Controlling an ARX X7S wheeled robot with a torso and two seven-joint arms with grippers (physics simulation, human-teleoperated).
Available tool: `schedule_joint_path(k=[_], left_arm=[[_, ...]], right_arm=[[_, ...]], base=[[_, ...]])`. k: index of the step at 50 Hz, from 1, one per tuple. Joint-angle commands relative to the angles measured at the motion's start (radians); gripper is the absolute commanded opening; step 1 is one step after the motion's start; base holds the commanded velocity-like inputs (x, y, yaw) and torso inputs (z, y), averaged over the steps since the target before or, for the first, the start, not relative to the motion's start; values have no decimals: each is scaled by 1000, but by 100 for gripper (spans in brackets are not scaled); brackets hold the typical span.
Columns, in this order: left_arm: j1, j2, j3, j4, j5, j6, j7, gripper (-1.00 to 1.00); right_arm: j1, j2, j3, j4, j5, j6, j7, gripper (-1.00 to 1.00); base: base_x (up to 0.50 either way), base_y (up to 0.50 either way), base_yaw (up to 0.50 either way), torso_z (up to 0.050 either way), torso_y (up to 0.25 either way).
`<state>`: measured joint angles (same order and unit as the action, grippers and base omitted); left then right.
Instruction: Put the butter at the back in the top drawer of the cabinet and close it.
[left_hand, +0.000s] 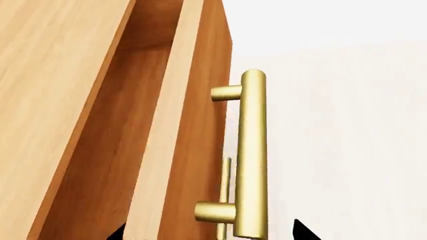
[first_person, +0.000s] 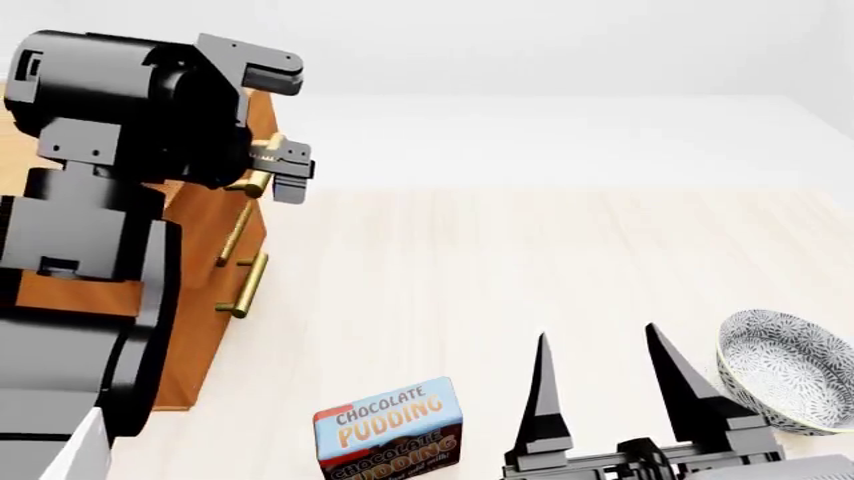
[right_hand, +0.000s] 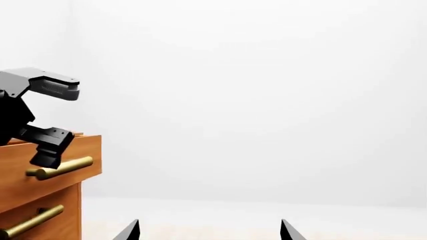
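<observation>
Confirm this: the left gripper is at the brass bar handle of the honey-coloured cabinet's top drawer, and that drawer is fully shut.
Not quite. The left gripper is indeed at the brass bar handle of the honey-coloured wooden cabinet's top drawer, but that drawer is pulled partly out, not shut. The left wrist view shows its plain wood interior behind the front panel.

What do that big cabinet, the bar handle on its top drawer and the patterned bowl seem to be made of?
The cabinet looks like honey-coloured wood with a smooth matt finish: faint grain streaks run along its panels. The top drawer's bar handle looks like brushed brass, a yellow metal with a soft sheen on its rounded edge. The bowl seems glazed ceramic, white with a fine dark pattern, though a render leaves that open.
</observation>
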<state>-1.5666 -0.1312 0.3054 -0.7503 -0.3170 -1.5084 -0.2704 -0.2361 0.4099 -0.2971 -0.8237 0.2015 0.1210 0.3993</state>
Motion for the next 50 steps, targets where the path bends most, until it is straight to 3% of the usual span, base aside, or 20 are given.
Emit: schedule_joint_path(k=[1, 11, 24, 36, 43, 50], left_arm=[[40, 32, -50, 71, -224, -61, -72, 100], [50, 7, 17, 104, -572, -58, -334, 100], [49, 63, 107, 145, -870, -55, -576, 100], [45, 127, 127, 157, -1051, -21, -715, 100], [28, 128, 217, 174, -1281, 61, -827, 100], [-3, 124, 284, 181, -1396, 130, -859, 100]], right_arm=[[-2, 4, -6, -8, -4, 3, 6, 100], [-13, 13, -5, -19, -5, -4, 11, 100], [-44, 36, 19, -33, 12, -32, 14, 100], [-73, 51, 43, -14, 29, -82, 11, 100], [-88, 56, 49, -1, 31, -109, 9, 100], [-95, 58, 48, 3, 31, -120, 9, 100]], base=[[0, 0, 0, 0, 0], [0, 0, 0, 0, 0], [0, 0, 0, 0, 0], [0, 0, 0, 0, 0], [0, 0, 0, 0, 0], [0, 0, 0, 0, 1]])
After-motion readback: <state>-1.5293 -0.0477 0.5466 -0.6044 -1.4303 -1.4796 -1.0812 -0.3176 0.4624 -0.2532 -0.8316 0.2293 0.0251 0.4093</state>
